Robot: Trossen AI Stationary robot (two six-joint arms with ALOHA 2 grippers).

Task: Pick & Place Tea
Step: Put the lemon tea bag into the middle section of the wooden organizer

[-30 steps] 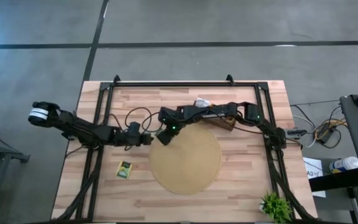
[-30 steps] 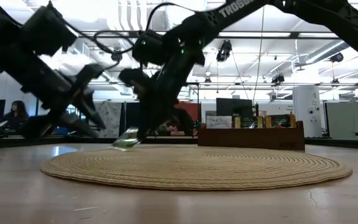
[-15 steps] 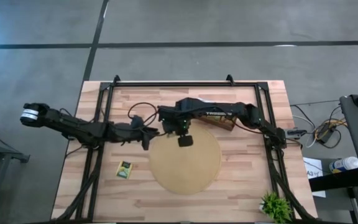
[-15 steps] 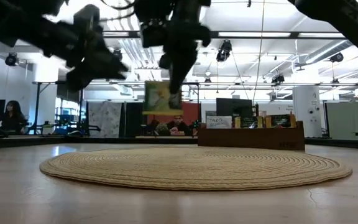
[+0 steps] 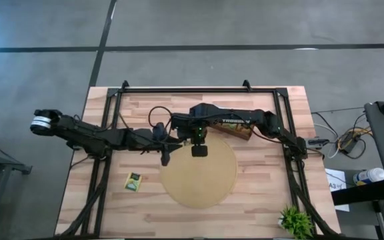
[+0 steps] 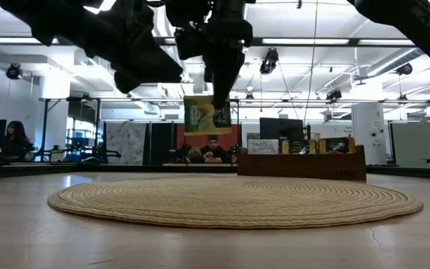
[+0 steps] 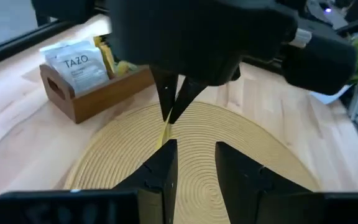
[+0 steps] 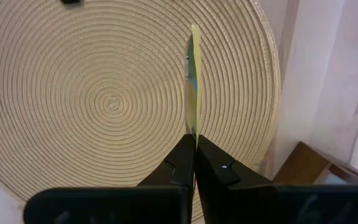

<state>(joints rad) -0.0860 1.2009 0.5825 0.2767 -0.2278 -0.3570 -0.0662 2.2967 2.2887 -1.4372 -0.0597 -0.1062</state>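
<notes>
A yellow-and-green tea sachet [image 6: 206, 118] hangs over the far part of the round woven mat [image 5: 199, 179], with my right gripper [image 5: 199, 151] shut on it. It shows edge-on in the right wrist view [image 8: 194, 81]. My left gripper [image 5: 166, 157] hovers open just to the left of it, above the mat's left edge, with nothing between its fingers [image 7: 166, 171]. A second yellow-green sachet [image 5: 133, 181] lies flat on the wood left of the mat. The wooden box [image 5: 237, 131] with more sachets stands behind the mat. My right gripper pinches the sachet's top edge [image 8: 194, 127] between its two fingertips. The fingers come from above and point down. The sachet hangs upright below them [image 6: 207, 123], flat and clear of the mat.
The wooden box [image 6: 301, 161] stands at the mat's far right, holding white sachets [image 7: 82, 62]. A small green plant [image 5: 295, 220] sits at the table's near right corner. People [image 6: 17, 138] are in the room beyond the table.
My right gripper has risen from the mat's far left edge and moved a little right, rolling its wrist. The sachet, tilted low by the mat before, is lifted clear and now hangs upright. My left gripper has also risen, rolled and moved slightly right.
</notes>
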